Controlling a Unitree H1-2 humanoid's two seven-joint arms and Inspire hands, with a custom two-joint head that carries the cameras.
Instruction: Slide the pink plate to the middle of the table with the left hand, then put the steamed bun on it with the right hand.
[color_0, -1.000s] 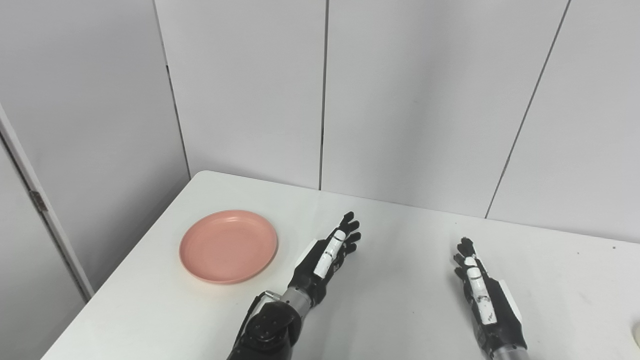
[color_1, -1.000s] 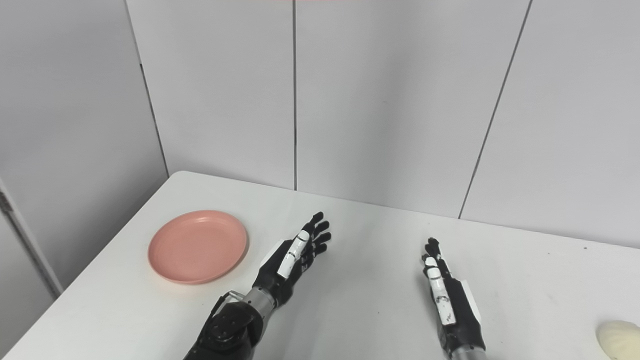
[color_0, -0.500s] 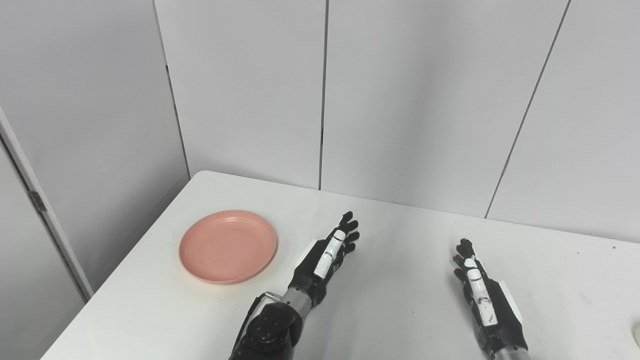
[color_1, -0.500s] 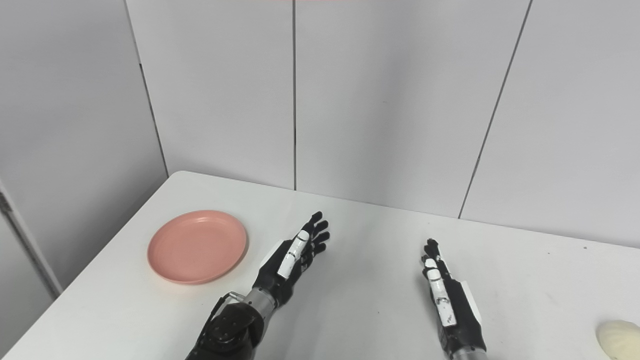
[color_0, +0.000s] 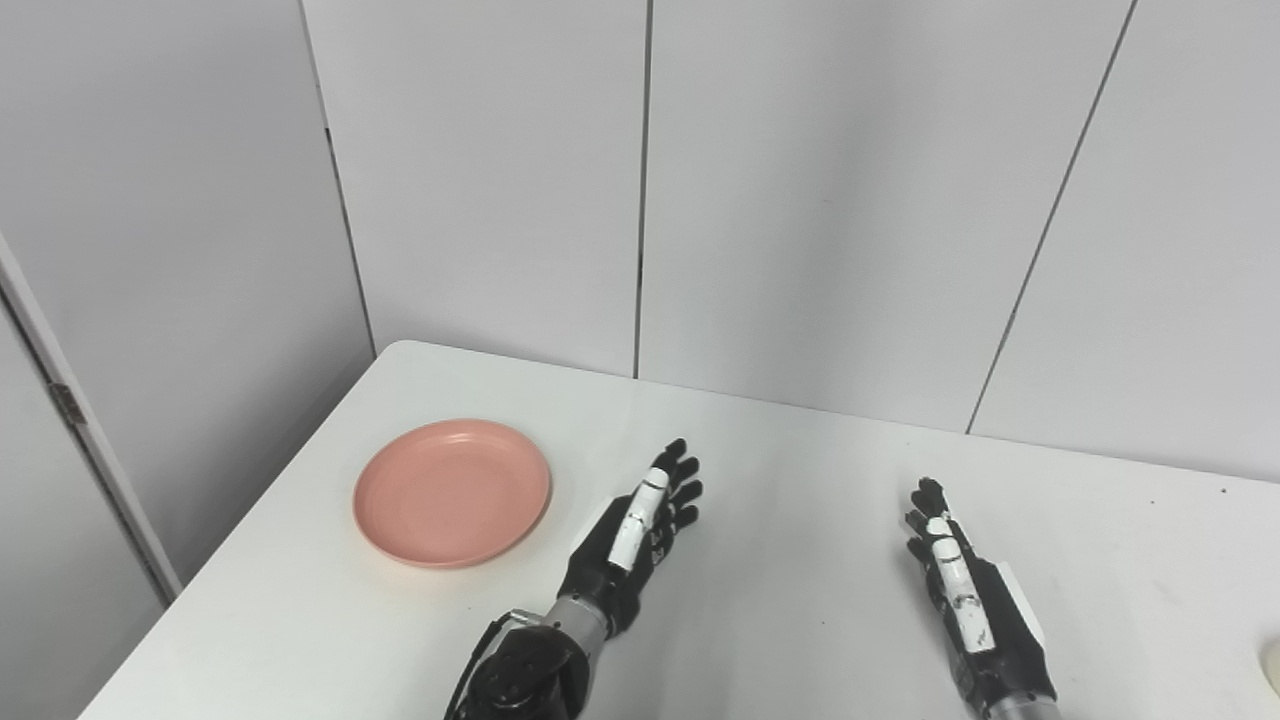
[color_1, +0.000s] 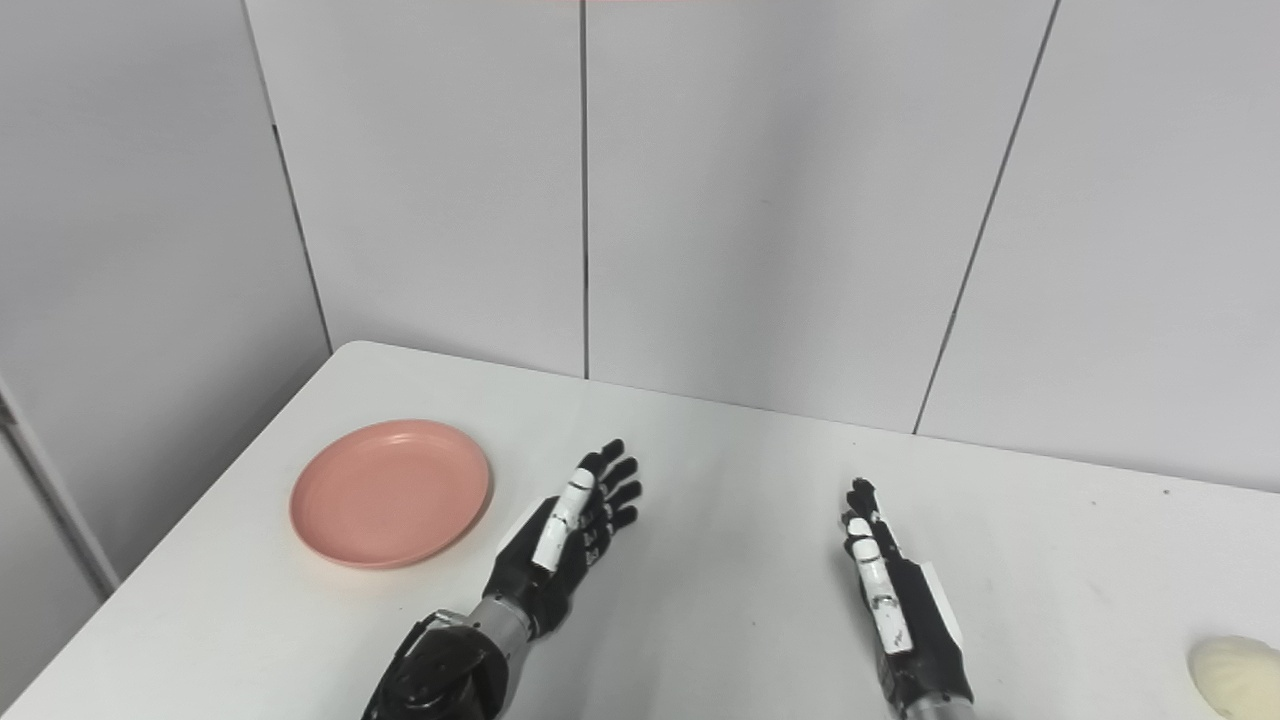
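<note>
1. Judging by how things lie, we have finished neither step: the round, shallow pink plastic plate (color_0: 452, 492) sits near the counter's left edge, toward the far-left corner, not in the middle.

2. Our left hand (color_0: 632, 539) hovers just right of the plate, apart from its rim, with the fingers (color_0: 680, 472) spread and extended toward the far edge, holding nothing. We judge the slide has not yet begun, since no contact shows.

3. Our right hand (color_0: 960, 580) is on the right half of the counter near the front edge, fingers straight and close together but gripping nothing; we read it as waiting empty.

4. The pale, cream-coloured rounded steamed bun (color_1: 1236, 675) rests by the front-right corner, partly cut off by the frame in the right eye view and barely a sliver in the left eye view. It is well apart from the right hand and from the plate.

5. What is left, as we see it: touch the plate's rim with the left hand, push it rightward to the middle, then reach the right hand toward the front-right corner, take the bun and set it on the plate.

6. The smooth white counter (color_0: 780, 640) has a rounded far-left corner and a few small dark specks toward the right edge; it looks slick enough for a plate to slide.

7. Behind the far edge stands a wall of plain light-grey panels (color_0: 480, 180) with dark vertical seams, and to the left a pale door-like frame with a small hinge.
</note>
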